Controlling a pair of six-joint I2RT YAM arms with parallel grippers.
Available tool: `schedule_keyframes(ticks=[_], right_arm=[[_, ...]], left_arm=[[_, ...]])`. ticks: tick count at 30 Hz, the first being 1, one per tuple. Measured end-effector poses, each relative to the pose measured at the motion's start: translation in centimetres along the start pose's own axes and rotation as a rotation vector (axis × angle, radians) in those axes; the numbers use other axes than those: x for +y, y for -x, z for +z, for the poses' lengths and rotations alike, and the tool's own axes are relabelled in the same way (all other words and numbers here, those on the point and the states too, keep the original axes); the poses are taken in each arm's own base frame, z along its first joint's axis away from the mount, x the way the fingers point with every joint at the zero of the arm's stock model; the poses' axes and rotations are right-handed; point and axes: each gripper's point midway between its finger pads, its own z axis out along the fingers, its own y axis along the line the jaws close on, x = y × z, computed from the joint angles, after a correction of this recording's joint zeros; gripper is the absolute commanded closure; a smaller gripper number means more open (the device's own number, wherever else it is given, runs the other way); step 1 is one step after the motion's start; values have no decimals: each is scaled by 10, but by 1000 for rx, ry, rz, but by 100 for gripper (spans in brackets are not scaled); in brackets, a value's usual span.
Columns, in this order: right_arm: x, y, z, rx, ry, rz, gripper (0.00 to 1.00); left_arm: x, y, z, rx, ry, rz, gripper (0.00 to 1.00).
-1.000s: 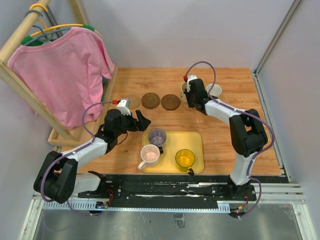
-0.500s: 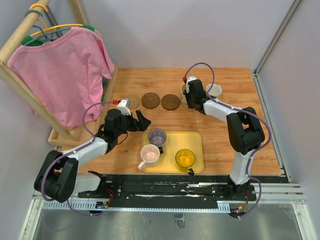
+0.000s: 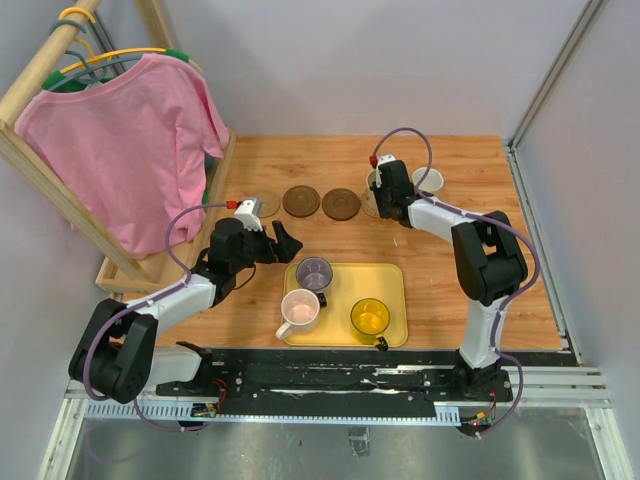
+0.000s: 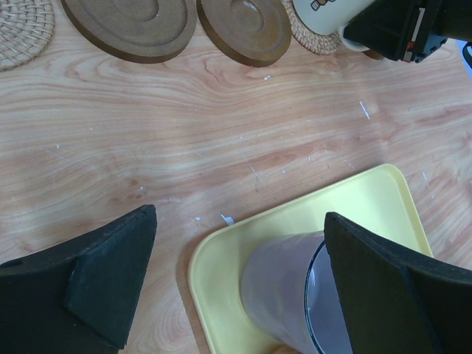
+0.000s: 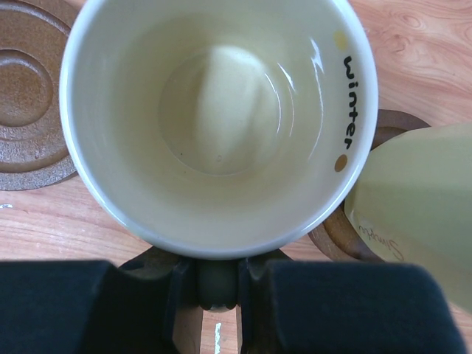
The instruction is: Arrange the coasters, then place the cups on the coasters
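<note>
From my station, the biggest thing I see is the wooden worktop (image 3: 450, 270). At its left edge, a wooden rack (image 3: 40, 170) holds a pink shirt (image 3: 120, 150) on a hanger. A yellow tray (image 3: 375, 282) lies mid-width, close to the near edge.

My left pincer (image 3: 282, 243) hangs over bare wood just off the tray's far-left corner, with its jaws spread wide and nothing between them. My right pincer (image 5: 217, 286) is out toward the far edge, right of centre, clamped on the handle of the cream cup (image 5: 221, 110).

That cup has "winter" printed inside its rim. It is upright over a tan woven coaster (image 4: 313, 40), though I cannot tell whether its base is pressing on it. Just to its right, the whitish pale-green cup (image 3: 428, 180) stands on a dark brown coaster (image 5: 335, 236), which shows only as a crescent under it.

The other three cups stand on the tray:
- The purple-grey cup (image 3: 314, 272) is at the far-left corner.
- The pale pink cup (image 3: 300, 311) is at the near-left corner.
- The translucent yellow cup (image 3: 370, 317) is near the middle of the tray's near side.

Three coasters lie bare in a row running left from the cream cup. There are two dark brown ones (image 3: 341, 204) (image 3: 300, 201), then a second tan one (image 4: 22, 26) nearest the rack.
</note>
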Motion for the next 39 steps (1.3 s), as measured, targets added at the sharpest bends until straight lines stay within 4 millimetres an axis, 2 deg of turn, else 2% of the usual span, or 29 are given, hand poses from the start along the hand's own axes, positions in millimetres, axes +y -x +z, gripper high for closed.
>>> schedule_keyframes(ticks=[12,24,32,39], right_arm=[[1,-4,0,16,1,21,99],[2,0,-2,14,0,51,55],[1,3,-5,9,-2,62,49],[-2,12,-19,-20,-8,70,42]], left_arm=[[0,0,0,1,-3,0,0],[-1,-1,0,3,-7,0,0],[-1,-2,0,8,-8,-2,0],[-1,-2,0,9,-9,-2,0]])
